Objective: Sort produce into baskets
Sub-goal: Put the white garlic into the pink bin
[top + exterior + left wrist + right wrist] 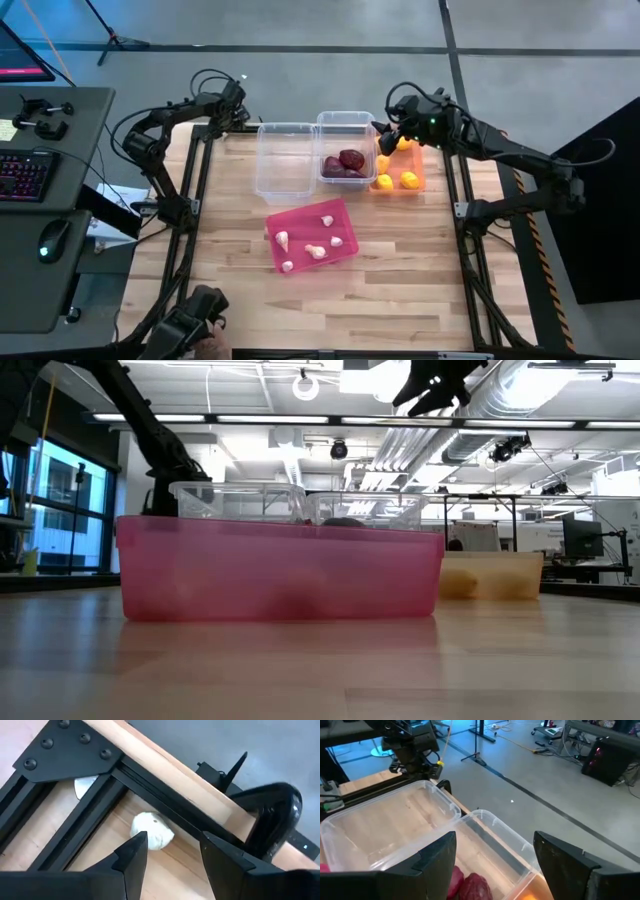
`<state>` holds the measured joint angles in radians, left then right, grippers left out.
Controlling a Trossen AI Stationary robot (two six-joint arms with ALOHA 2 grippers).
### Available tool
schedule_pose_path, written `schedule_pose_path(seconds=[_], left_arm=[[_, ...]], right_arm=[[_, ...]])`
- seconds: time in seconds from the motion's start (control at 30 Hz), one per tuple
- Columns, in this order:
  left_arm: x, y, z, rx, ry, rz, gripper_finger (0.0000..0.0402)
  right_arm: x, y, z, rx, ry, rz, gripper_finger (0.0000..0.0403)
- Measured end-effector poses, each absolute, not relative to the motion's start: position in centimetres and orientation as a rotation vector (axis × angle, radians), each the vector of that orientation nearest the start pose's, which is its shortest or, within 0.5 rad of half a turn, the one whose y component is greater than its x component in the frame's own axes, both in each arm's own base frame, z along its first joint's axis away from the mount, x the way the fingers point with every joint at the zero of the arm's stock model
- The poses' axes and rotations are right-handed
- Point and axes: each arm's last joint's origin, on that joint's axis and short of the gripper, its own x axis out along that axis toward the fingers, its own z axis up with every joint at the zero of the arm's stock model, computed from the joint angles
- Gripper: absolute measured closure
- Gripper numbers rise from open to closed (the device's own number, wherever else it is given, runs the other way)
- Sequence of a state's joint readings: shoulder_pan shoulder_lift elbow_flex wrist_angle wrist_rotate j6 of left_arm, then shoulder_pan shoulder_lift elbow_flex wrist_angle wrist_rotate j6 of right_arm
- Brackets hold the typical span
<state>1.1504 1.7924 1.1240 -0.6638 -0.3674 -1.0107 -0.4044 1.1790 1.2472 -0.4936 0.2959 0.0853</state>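
Between left tool (170, 852) open fingers, white garlic bulb (151, 830), table corner

I'm working in a lab: exposed ceiling ducts (560, 400), monitor-laden workstations (580, 540) (far side), a keyboard desk (40, 160) beside my tabletop (400, 280).

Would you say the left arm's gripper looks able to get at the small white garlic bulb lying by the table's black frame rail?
Probably yes: the left gripper is open just above the small white garlic bulb, though the black frame rail touching it crowds one finger.
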Motion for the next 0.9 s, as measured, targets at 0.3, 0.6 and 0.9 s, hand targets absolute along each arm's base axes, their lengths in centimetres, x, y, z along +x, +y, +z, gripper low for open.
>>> schedule_pose_path(seconds=[0.3,0.6,0.9], left_arm=[[12.2,30.7,16.4,-1.297,0.512,1.953,0.0265],[11.6,31.1,16.4,-1.433,0.397,1.954,0.0291],[10.4,31.8,16.9,-1.495,0.219,2.010,0.0344]], right_arm=[[21.8,-11.5,38.4,0.104,0.414,-0.704,0.0146],[21.3,-12.5,38.4,0.097,0.422,-0.746,0.0146],[20.7,-13.2,38.2,0.111,0.449,-0.759,0.0146]])
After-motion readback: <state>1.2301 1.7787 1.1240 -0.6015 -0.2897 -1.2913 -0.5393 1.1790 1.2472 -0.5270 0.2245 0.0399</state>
